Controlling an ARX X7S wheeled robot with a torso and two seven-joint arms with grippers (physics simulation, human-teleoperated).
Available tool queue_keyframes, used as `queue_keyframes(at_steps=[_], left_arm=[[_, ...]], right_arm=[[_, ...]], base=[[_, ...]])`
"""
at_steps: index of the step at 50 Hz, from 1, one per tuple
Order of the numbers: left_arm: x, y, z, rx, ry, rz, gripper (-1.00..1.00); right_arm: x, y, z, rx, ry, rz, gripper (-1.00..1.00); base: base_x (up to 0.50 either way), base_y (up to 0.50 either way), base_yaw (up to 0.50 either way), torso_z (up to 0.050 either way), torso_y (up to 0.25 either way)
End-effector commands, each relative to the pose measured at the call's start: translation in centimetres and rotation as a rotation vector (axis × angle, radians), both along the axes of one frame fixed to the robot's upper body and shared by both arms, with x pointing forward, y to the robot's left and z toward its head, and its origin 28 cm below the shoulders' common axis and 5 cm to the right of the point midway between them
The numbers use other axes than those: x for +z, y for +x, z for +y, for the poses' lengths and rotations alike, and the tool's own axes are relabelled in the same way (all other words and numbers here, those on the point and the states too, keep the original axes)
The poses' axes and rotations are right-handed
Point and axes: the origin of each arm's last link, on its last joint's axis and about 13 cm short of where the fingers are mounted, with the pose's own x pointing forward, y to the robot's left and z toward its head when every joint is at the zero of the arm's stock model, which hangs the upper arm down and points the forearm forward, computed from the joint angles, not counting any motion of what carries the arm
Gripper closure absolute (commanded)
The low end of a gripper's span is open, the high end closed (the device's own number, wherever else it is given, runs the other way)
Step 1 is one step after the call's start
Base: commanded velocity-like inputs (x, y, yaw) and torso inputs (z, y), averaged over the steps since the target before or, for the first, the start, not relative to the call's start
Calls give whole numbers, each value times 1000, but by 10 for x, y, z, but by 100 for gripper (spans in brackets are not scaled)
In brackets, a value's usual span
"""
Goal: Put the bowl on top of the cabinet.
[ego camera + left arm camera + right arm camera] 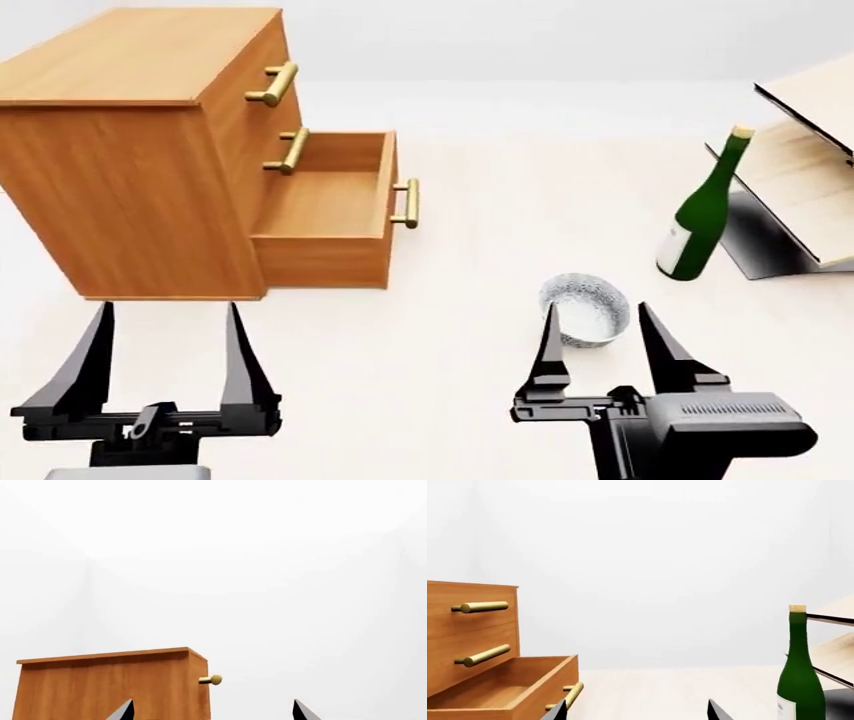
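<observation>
The small patterned bowl (585, 309) sits upright on the pale floor, right of centre in the head view. My right gripper (597, 318) is open, its two fingertips level with the bowl's sides and nothing gripped. The orange-brown cabinet (147, 150) stands at the far left with its lowest drawer (327, 215) pulled out. Just in front of the cabinet's near side, my left gripper (168, 313) is open and empty. The left wrist view shows the cabinet (110, 685); the right wrist view shows the cabinet (467, 630) too. The bowl appears in neither wrist view.
A green wine bottle (703, 210) stands upright to the right of the bowl, also seen as the bottle (799, 675) in the right wrist view. Behind it leans a slanted light-wood rack (807, 160). Brass handles (274, 85) stick out of the cabinet front.
</observation>
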Motion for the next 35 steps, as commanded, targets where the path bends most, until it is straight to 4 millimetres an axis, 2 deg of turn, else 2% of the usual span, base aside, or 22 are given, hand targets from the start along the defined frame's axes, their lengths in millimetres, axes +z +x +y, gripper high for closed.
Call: queue_keyframes(at_steps=[1,29,35], left_arm=[[-1,0,1,2,1,-1,-100],[0,0,0,3,1,-1,-100],[0,-1,0,5,0,-1,-100]], right_arm=[[1,0,0,-10,-4,-9,-100],[1,-1,0,-11,0,-13,-100],[1,-1,1,-10,6,-14,-100]], base=[[0,500,0,0,0],[0,497,0,0,0],[0,86,0,0,0]])
